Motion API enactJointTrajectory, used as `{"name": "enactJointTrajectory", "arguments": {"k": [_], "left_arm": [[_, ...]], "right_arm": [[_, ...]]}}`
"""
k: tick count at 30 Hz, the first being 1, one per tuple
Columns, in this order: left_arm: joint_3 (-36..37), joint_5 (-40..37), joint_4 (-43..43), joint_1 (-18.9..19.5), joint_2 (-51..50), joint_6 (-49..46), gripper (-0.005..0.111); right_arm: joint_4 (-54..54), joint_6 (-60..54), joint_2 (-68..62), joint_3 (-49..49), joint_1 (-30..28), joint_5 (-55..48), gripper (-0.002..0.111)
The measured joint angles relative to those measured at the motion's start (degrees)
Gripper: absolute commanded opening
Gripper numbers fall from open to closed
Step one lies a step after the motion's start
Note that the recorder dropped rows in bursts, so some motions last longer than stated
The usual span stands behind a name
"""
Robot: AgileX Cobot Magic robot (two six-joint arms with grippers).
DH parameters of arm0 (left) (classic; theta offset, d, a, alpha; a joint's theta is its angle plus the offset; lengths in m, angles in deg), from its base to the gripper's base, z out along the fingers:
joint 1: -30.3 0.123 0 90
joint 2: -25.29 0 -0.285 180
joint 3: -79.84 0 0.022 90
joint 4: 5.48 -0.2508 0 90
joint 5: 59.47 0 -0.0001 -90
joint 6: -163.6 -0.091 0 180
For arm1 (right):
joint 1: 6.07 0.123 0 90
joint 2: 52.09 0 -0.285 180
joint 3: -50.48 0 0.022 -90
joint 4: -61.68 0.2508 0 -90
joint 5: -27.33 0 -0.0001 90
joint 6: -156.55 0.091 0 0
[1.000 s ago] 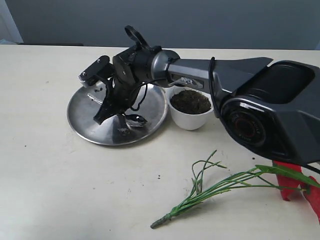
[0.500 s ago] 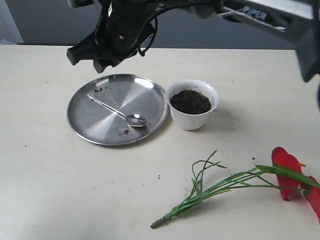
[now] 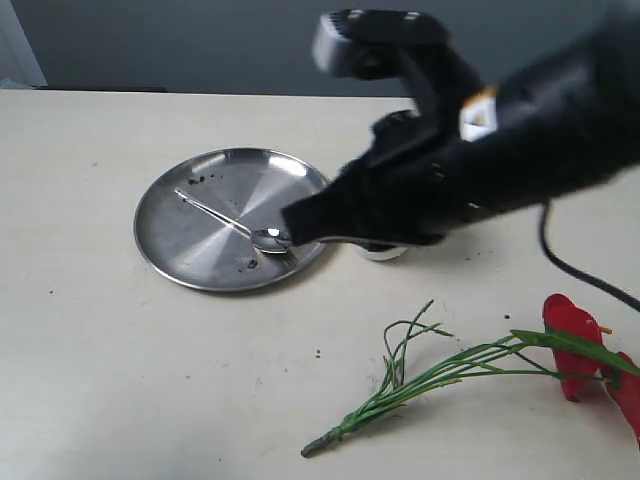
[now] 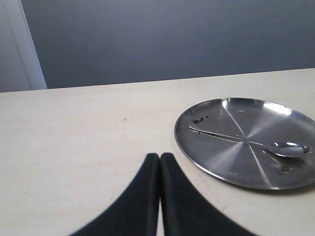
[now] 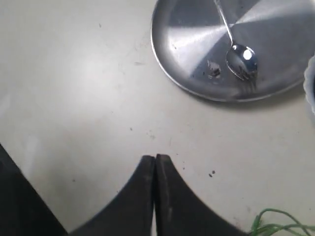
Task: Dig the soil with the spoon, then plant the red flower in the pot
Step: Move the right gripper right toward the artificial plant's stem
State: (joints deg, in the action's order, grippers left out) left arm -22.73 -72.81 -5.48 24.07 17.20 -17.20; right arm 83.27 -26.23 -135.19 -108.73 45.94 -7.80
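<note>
The spoon is seen lying inside a round steel plate on the pale table. Its thin handle is angled toward the plate's far left rim and its small oval bowl is rested near the near right rim. A few dark crumbs of soil are scattered on the plate beside the spoon's bowl, and a few more near the handle's end. In the left wrist view the same spoon is shown across the plate.

Just right of the plate, the pot is almost wholly hidden behind a blurred black arm; only a sliver of its white base is seen, and its contents cannot be told.

The red flower is laid flat on the table nearer the camera, well apart from the plate. Its red blooms are at the far right edge, and its bundle of thin green stems is stretched leftward.

The left claw is shown pressed together over bare table, beside the plate, with nothing held. The right claw is likewise pressed together and empty, above bare table near the plate's rim.
</note>
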Motion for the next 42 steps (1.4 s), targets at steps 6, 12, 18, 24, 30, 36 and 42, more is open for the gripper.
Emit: {"name": "enactJointTrajectory", "arguments": {"k": [6, 12, 18, 24, 30, 36, 42], "left_arm": [[0.00, 0.00, 0.00, 0.00, 0.00, 0.00, 0.000], [0.00, 0.00, 0.00, 0.00, 0.00, 0.00, 0.000], [0.00, 0.00, 0.00, 0.00, 0.00, 0.00, 0.000], [0.00, 0.00, 0.00, 0.00, 0.00, 0.00, 0.000], [0.00, 0.00, 0.00, 0.00, 0.00, 0.00, 0.000], [0.00, 0.00, 0.00, 0.00, 0.00, 0.00, 0.000], [0.00, 0.00, 0.00, 0.00, 0.00, 0.00, 0.000]], "right_arm": [[2.07, 13.85, 20.30, 20.40, 0.00, 16.20, -0.001], [4.31, 29.91, 28.93, 38.25, 0.00, 35.74, -0.001], [12.05, 33.59, 29.80, 50.73, 0.00, 45.27, -0.001], [11.80, 33.03, 32.81, 51.87, 0.00, 48.12, -0.001], [12.81, 16.16, 33.54, 45.88, 0.00, 54.75, -0.001], [14.43, -11.32, 33.54, 31.74, 0.00, 44.82, -0.001], [24.65, -22.27, 27.96, 22.97, -5.02, 37.27, -0.001]]}}
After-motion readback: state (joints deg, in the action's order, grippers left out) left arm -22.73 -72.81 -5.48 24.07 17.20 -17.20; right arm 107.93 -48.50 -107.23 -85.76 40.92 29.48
